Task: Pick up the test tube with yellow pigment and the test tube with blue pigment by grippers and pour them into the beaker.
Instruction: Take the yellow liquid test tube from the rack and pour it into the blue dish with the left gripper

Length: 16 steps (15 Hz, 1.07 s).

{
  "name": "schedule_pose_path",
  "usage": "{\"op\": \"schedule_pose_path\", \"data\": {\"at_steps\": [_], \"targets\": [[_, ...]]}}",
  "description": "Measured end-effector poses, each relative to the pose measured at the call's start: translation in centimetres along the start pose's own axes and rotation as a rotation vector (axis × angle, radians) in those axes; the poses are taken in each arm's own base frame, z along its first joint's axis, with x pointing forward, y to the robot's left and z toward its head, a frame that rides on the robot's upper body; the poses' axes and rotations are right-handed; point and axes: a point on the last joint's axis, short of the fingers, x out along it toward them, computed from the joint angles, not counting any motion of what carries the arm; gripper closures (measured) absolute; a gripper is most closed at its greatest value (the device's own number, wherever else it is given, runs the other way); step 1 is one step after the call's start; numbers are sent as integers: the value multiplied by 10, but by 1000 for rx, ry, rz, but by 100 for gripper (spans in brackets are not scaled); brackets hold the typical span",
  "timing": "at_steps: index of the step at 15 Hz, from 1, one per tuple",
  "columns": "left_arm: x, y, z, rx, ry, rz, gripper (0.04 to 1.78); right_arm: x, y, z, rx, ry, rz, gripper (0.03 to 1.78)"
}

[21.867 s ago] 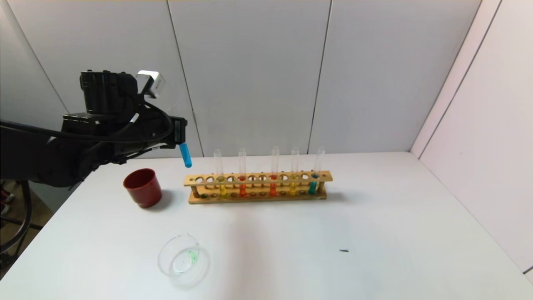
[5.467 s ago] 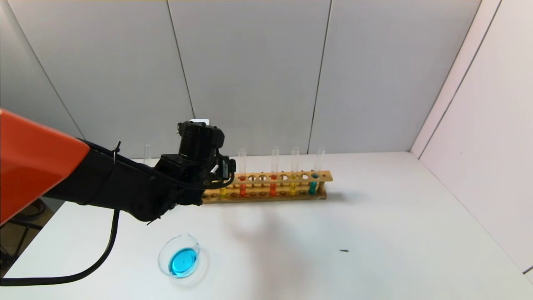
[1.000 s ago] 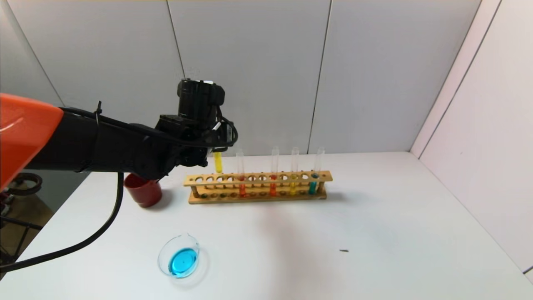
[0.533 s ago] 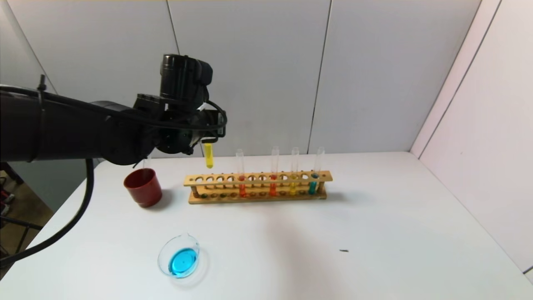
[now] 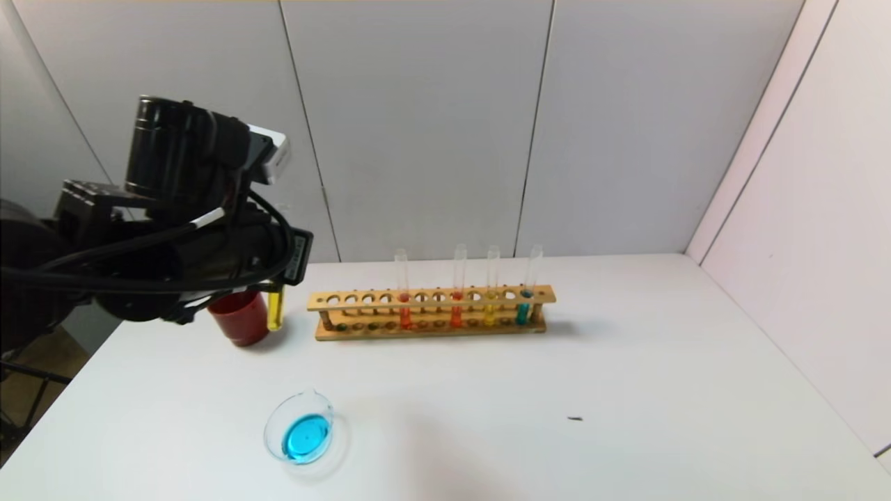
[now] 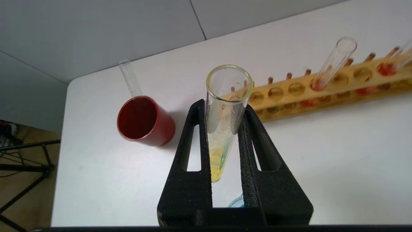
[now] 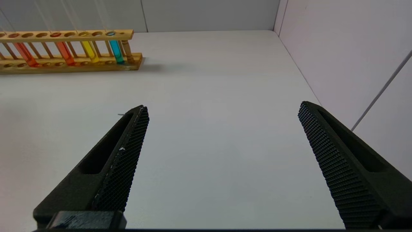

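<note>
Left hand (image 6: 222,129) clamped on the yellow tube (image 6: 225,112), upright, mouth up, hanging beside the red cup (image 5: 240,316), left of the rack (image 5: 431,309). Beaker (image 5: 303,435), blue liquid already in it, sits on the counter (image 5: 626,390) nearer the robot, below and slightly right of the tube. Likely needs carrying nearer, then tipping. Right hand (image 7: 222,151) wide open, idle over bare counter.

Grey panelled walls (image 5: 418,125) (seamed), white table (image 5: 626,362).
</note>
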Motion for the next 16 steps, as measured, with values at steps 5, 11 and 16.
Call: {"op": "schedule_pose_path", "data": {"at_steps": [5,11,16], "targets": [[-39,32,-29,162,105,-36,152,0,0,0,0,0,0,11],[-49,43,-59,344,213,-90,152,0,0,0,0,0,0,11],[-46,41,-74,513,269,-137,152,0,0,0,0,0,0,11]]}}
